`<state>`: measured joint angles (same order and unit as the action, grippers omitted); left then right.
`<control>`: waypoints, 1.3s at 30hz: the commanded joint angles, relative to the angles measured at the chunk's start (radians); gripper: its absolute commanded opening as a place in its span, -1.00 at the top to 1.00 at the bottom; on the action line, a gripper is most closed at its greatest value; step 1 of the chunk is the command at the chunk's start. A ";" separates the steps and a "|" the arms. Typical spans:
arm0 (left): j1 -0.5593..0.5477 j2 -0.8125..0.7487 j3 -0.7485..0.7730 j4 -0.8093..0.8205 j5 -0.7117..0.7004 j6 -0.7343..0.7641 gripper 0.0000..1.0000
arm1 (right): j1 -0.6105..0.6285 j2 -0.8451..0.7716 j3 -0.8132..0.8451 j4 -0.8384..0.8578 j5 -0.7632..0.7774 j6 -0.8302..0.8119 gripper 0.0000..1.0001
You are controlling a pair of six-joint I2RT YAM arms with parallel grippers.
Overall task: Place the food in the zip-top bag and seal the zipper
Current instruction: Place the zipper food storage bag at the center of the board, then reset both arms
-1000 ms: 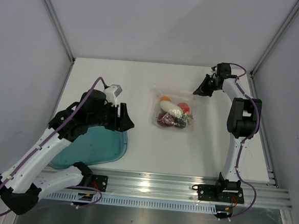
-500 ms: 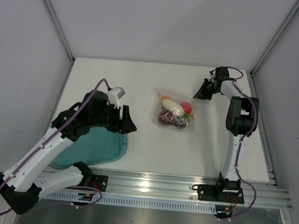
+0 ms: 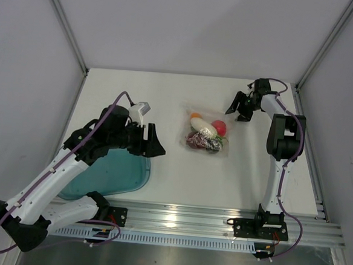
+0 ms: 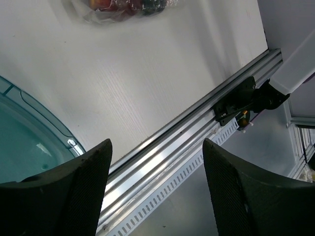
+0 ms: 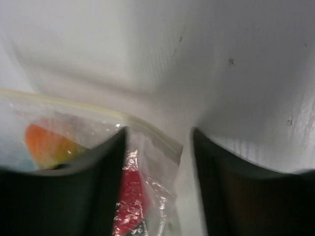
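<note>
The left wrist view cuts the zip-top bag [image 3: 205, 134] off at its top edge. The right wrist view is blurred, and its dark fingers [image 5: 98, 162] hide the lower part of the pouch.

The bag is clear and crinkled. It lies flat on the white table [image 3: 179, 181] with the food [image 3: 204, 133] inside: a white oblong piece [image 3: 204, 129], a red fruit [image 3: 219, 127], a maroon piece [image 3: 194, 141] and an orange bit [image 3: 195, 116].

Its zipper [image 5: 98, 112] shows as a pale strip along the far edge.

The right gripper [image 3: 242, 107] is just beyond the bag's far right corner. Its jaws are spread, and that corner shows in the gap between them.

The left gripper [image 3: 153, 144] is left of the bag and apart from it, its jaws wide with nothing between them. The teal tray [image 3: 125, 171] lies further left.
</note>
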<state>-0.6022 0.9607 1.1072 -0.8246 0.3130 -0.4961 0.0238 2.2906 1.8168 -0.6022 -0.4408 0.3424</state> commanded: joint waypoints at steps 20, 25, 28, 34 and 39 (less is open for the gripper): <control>0.126 -0.062 -0.184 0.229 0.207 -0.120 -0.99 | 0.061 -0.816 -0.595 0.017 0.157 0.006 -0.99; 0.185 -0.122 -0.360 0.479 0.322 -0.209 -0.99 | 0.085 -1.117 -0.851 0.096 0.080 0.072 -0.99; 0.205 -0.158 -0.461 0.638 0.370 -0.268 -0.99 | 0.097 -1.302 -0.985 0.078 0.099 0.124 -0.99; 0.219 -0.238 -0.624 0.829 0.417 -0.372 -0.99 | 0.105 -1.608 -1.143 -0.027 0.117 0.214 -0.99; 0.219 -0.399 -0.857 1.097 0.443 -0.505 -0.99 | 0.107 -1.856 -1.280 -0.093 0.093 0.306 -0.99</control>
<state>-0.3920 0.6556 0.3527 0.0269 0.7040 -0.8875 0.1257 0.5198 0.5873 -0.6373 -0.3386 0.5686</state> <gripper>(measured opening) 0.994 0.993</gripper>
